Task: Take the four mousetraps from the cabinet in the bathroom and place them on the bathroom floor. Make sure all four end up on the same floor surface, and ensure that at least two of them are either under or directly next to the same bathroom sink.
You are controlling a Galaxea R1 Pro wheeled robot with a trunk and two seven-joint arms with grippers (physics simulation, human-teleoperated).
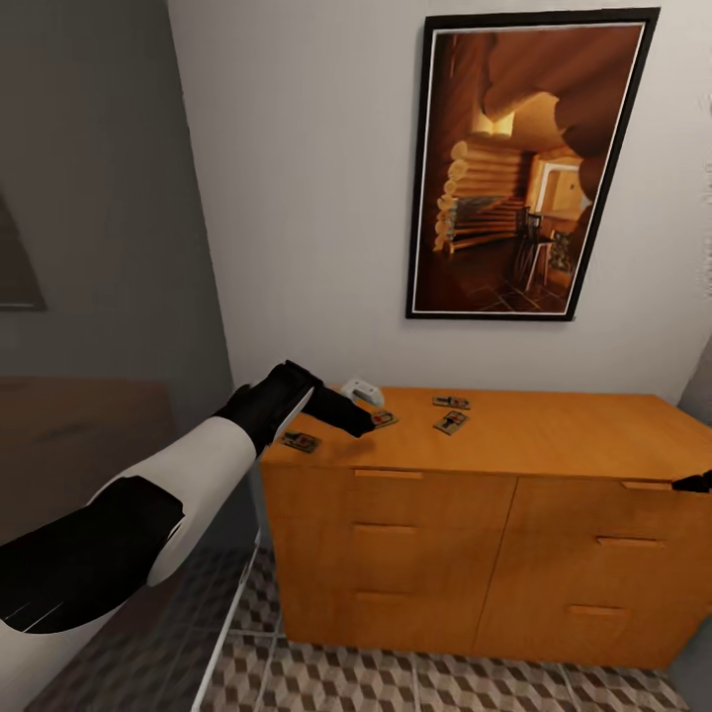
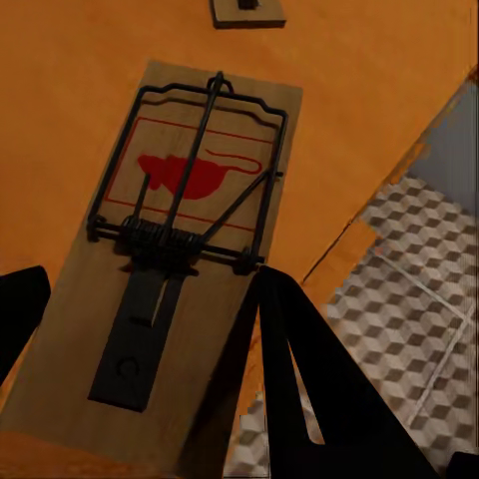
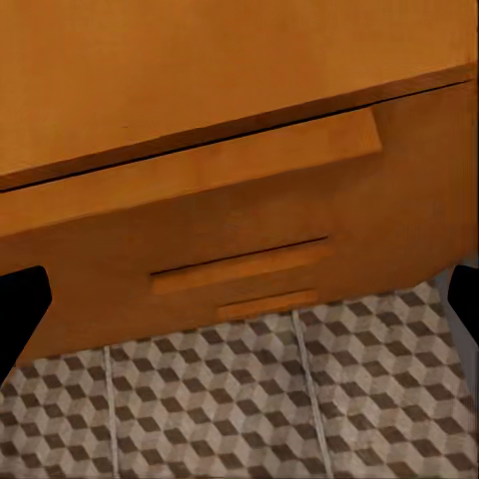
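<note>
Several mousetraps lie on top of the orange-brown cabinet [image 1: 554,435]: one near the front left corner [image 1: 300,442], one by my left fingertips [image 1: 384,418], and two further right [image 1: 451,402] [image 1: 451,423]. My left gripper [image 1: 361,423] hovers low over the cabinet top. In the left wrist view the left gripper [image 2: 155,279] is open, its dark fingers [image 2: 299,389] straddling the near end of a mousetrap [image 2: 190,180] with a red mouse print. My right gripper [image 1: 695,483] sits at the cabinet's front right edge; the right wrist view shows this gripper [image 3: 239,289] open and empty, facing the drawer fronts [image 3: 239,264].
A small white object [image 1: 362,392] rests on the cabinet behind my left gripper. A framed picture [image 1: 524,168] hangs on the wall above. The cube-patterned bathroom floor [image 1: 396,682] runs in front of the cabinet. A grey wall [image 1: 99,198] stands at the left.
</note>
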